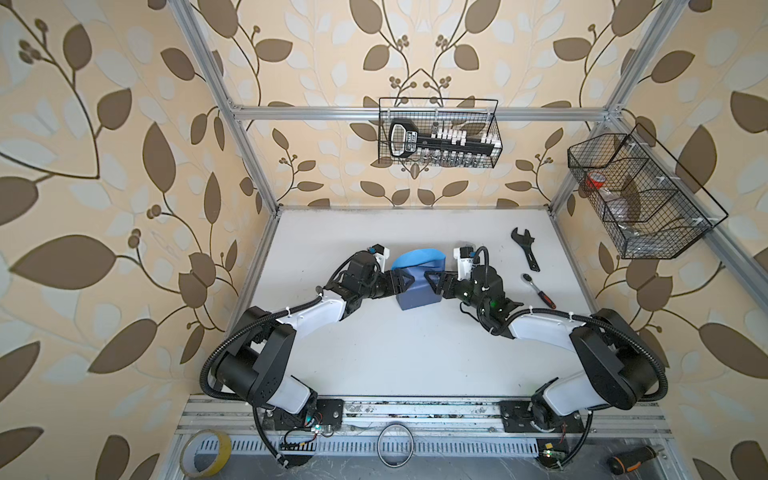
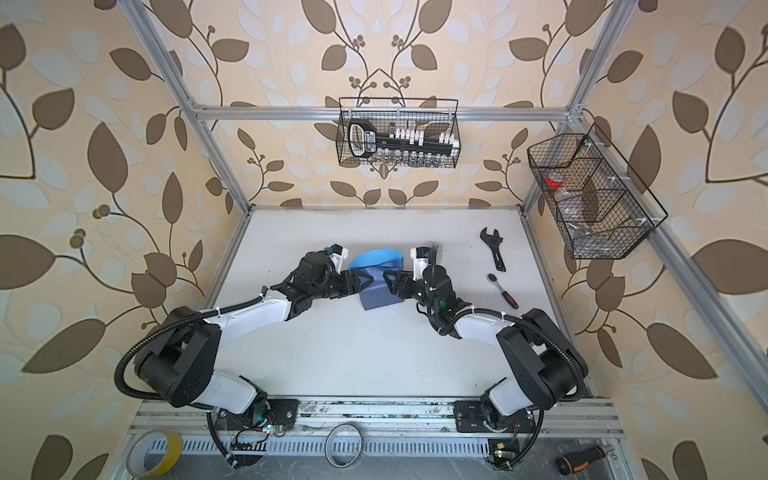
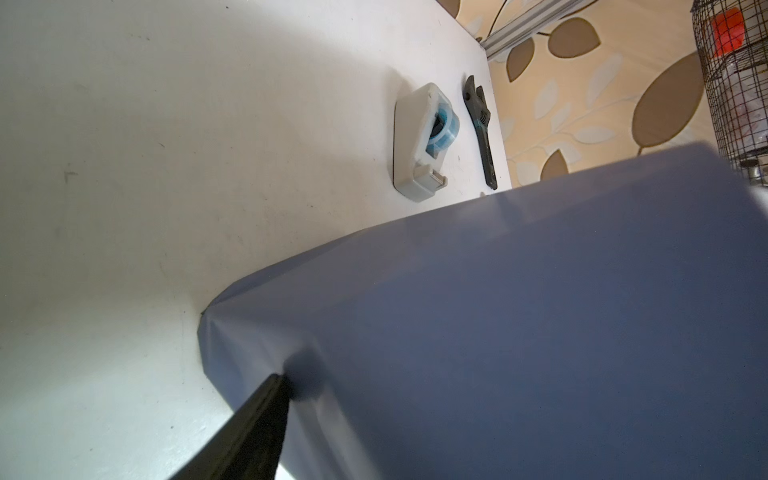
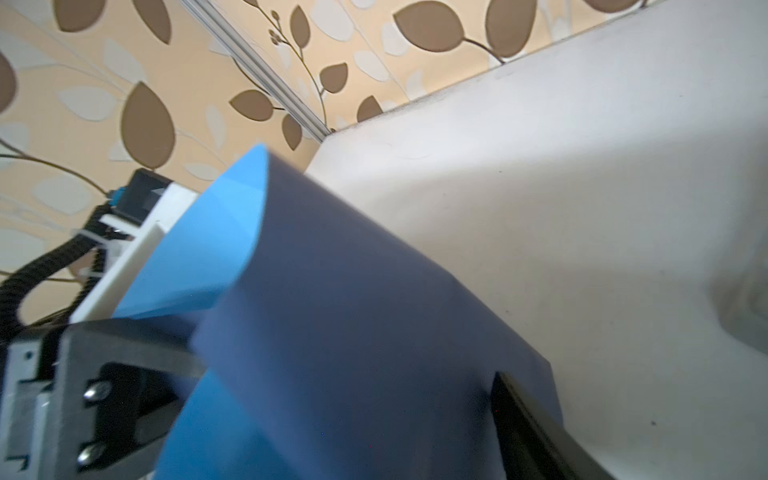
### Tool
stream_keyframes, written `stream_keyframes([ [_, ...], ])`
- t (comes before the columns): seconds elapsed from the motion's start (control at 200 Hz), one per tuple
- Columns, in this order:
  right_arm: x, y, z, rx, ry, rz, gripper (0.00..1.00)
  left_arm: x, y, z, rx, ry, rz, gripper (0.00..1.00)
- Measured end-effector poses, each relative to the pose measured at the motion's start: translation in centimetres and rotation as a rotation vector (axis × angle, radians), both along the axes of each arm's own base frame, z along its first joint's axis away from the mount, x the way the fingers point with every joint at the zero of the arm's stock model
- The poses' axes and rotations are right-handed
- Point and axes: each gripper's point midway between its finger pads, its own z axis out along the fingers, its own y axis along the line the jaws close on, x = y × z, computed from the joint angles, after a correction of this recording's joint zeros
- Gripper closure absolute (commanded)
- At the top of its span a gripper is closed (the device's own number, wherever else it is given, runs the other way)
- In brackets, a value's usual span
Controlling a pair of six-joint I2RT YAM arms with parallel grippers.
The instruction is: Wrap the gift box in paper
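Now, paper [image 1: 417,291]: folded bundle on counter [image 1: 395,353], between both claws.
Left claw [image 1: 405,281]: touching paper, grip unclear.
Right claw [image 1: 430,282]: straddles paper, grip unclear.

The white table [image 1: 395,353] carries the paper [image 1: 415,291] bundle, a tape dispenser [image 3: 419,145] — plus a wrench [image 1: 525,249] and ratchet [image 1: 539,290].
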Motion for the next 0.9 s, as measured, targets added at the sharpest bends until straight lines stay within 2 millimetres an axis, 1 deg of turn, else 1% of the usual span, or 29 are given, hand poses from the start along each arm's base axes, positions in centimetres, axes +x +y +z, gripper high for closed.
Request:
stream_keyframes([
  [0.055,0.3,-0.3,-0.1,-0.029,0.003,-0.014,0.23,0.0,0.0,0.0,0.001,-0.001,-0.002,0.29],
  [0.125,0.6,-0.6,-0.2,-0.057,0.008,-0.03,0.25,0.0,0.0,-0.1,0.004,-0.001,-0.003,0.28],
  [0.22,1.0,-1.1,-0.5,-0.084,0.019,-0.044,0.28,-0.1,0.1,-0.3,0.019,0.002,-0.005,0.2],
  [0.27,1.0,-1.2,-0.7,-0.092,0.023,-0.048,0.3,0.1,0.3,-0.3,0.039,-0.001,0.0,0.18],
  [0.4,1.2,-1.3,-0.8,-0.092,0.024,-0.051,0.32,1.0,1.0,0.0,0.098,-0.02,0.036,0.17],
  [0.495,1.1,-1.2,-0.8,-0.091,0.023,-0.05,0.33,1.9,1.4,0.7,0.142,-0.045,0.056,0.19],
  [0.59,1.1,-1.2,-0.8,-0.089,0.022,-0.046,0.33,3.2,1.2,1.6,0.167,-0.079,0.065,0.22],
  [0.635,1.1,-1.1,-0.8,-0.088,0.022,-0.043,0.33,3.6,1.1,1.7,0.175,-0.088,0.067,0.24],
  [0.685,1.1,-1.1,-0.8,-0.088,0.022,-0.043,0.33,3.9,1.2,1.5,0.192,-0.092,0.071,0.26],
  [0.77,1.1,-1.2,-0.8,-0.091,0.021,-0.038,0.32,3.8,1.4,0.6,0.22,-0.079,0.067,0.29],
  [0.9,1.1,-1.4,-0.8,-0.107,0.019,-0.027,0.3,3.8,1.5,0.2,0.235,-0.083,0.065,0.3],
])
